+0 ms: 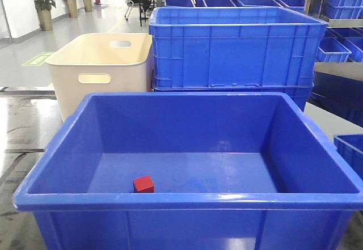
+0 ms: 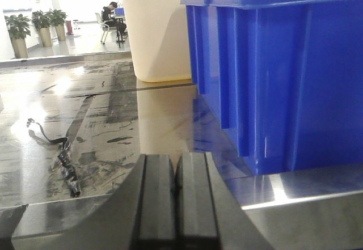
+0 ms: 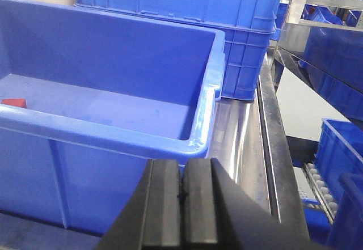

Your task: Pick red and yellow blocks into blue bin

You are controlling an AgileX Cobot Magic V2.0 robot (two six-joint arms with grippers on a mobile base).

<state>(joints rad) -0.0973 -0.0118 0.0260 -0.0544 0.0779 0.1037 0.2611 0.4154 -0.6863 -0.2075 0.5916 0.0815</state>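
The blue bin (image 1: 187, 200) stands on the steel surface (image 2: 113, 119). The red cube (image 1: 143, 184) rests flat on the bin's floor, close to its near wall and left of the middle; the right wrist view catches it at the bin's far left edge (image 3: 13, 102).

The left tool (image 2: 174, 204) sits low, just outside the bin's left wall, and points level along the surface past that wall. Its two dark fingers are clenched flat against each other with nothing between them. The right tool (image 3: 182, 199) is outside the bin at its near right corner, raised to about rim height and aimed along the bin's right side. It is also clenched and empty.

Behind the bin, a beige tub (image 1: 102, 63) stands to the left and stacked ribbed blue crates (image 1: 232, 46) to the right. A black strap (image 2: 62, 153) lies on the surface well to the left of the bin.
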